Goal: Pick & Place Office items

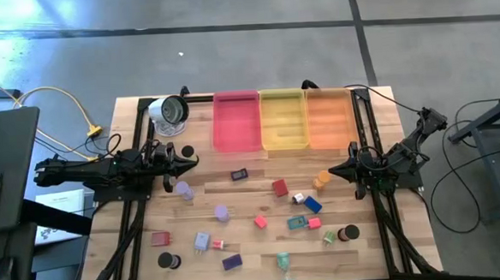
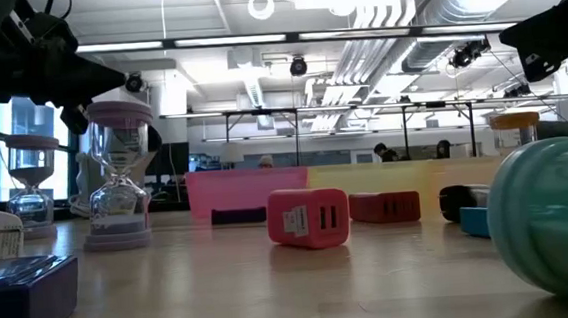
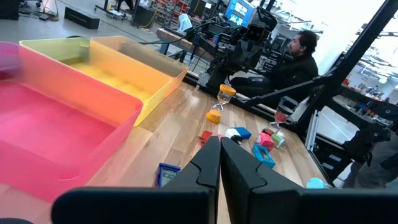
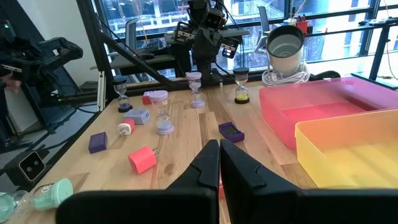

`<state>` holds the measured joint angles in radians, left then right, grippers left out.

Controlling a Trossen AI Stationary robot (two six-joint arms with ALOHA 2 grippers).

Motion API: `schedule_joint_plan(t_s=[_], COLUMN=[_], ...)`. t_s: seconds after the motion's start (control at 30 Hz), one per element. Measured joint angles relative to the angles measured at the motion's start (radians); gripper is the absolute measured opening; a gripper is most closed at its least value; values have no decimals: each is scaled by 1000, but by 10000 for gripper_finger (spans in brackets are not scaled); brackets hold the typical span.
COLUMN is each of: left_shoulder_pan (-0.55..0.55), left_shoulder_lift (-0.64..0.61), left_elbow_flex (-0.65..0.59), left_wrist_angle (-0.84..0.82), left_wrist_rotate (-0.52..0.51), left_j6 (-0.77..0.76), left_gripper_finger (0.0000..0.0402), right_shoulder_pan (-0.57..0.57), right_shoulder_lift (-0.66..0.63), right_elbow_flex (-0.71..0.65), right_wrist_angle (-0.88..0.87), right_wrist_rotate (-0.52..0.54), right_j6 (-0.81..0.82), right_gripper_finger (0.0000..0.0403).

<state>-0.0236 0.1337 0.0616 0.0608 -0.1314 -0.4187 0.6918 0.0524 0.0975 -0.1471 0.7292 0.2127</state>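
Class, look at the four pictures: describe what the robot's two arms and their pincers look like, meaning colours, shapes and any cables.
Both arms are dark, nearly black, built of jointed segments. The left pincer and the right pincer each end in two flat, angular black fingers that taper to a point. Thin black cables run along the arm segments. No markings can be made out on them.

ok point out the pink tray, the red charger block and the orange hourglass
pink tray (image 1: 235, 124), high view, on its bare floor
red charger block (image 2: 307, 218), low view, on its front face beside the slots
orange hourglass (image 3: 218, 106), left wrist view, on its narrow waist
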Motion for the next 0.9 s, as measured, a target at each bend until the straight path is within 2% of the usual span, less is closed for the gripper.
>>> schedule_joint_plan(t_s=[0.73,0.9], left_shoulder_pan=[0,0], left_shoulder_lift=[0,0], left_elbow_flex=[0,0], left_wrist_angle=[7,8], left_wrist_rotate=[0,0], left_j6=[0,-1], left_gripper_finger=[9,9], right_shoulder_pan=[0,0], right_shoulder_lift=[0,0], right_elbow_flex=[0,0], right_wrist_angle=[0,2], right_wrist_rotate=[1,35], right_j6=[-4,-118], right_gripper_finger=[2,2])
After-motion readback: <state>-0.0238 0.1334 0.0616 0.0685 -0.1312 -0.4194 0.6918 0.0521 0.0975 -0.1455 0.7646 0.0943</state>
